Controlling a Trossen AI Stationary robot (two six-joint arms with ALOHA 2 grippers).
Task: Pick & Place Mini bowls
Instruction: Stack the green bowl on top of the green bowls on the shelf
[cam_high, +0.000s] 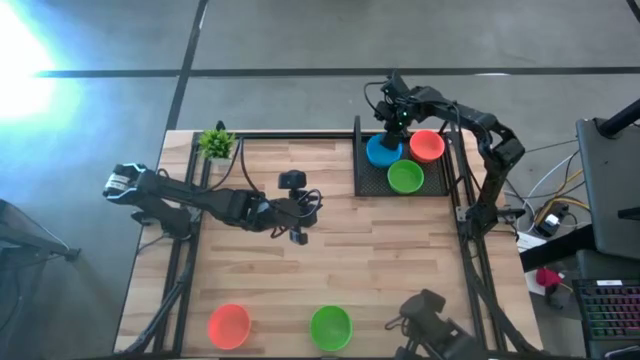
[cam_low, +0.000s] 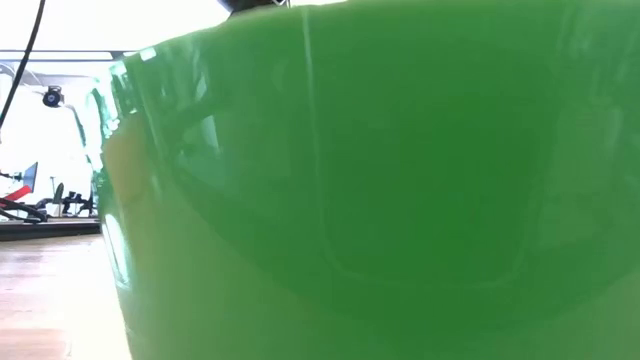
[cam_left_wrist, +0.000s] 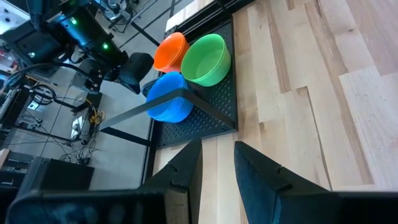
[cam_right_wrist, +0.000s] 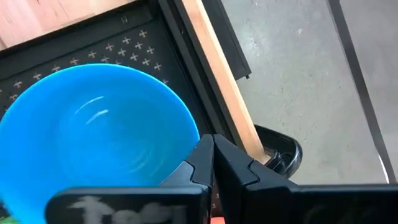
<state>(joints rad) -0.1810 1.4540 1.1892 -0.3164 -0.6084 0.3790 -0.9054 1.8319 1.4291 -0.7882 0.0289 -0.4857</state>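
High view showed the right gripper (cam_high: 393, 128) over the far rim of the blue bowl (cam_high: 382, 151), which sat in the black tray (cam_high: 364, 178) beside an orange bowl (cam_high: 427, 145) and a green bowl (cam_high: 405, 177). Its jaws were pressed together, apparently pinching that rim. The left gripper (cam_high: 297, 208), jaws spread, hung mid-table, well apart from the tray, so the right arm was nearer.

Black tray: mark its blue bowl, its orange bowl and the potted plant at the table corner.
blue bowl (cam_high: 381, 152): high view, on its inside.
orange bowl (cam_high: 427, 146): high view, middle of its inside.
potted plant (cam_high: 216, 142): high view, on its leaves.
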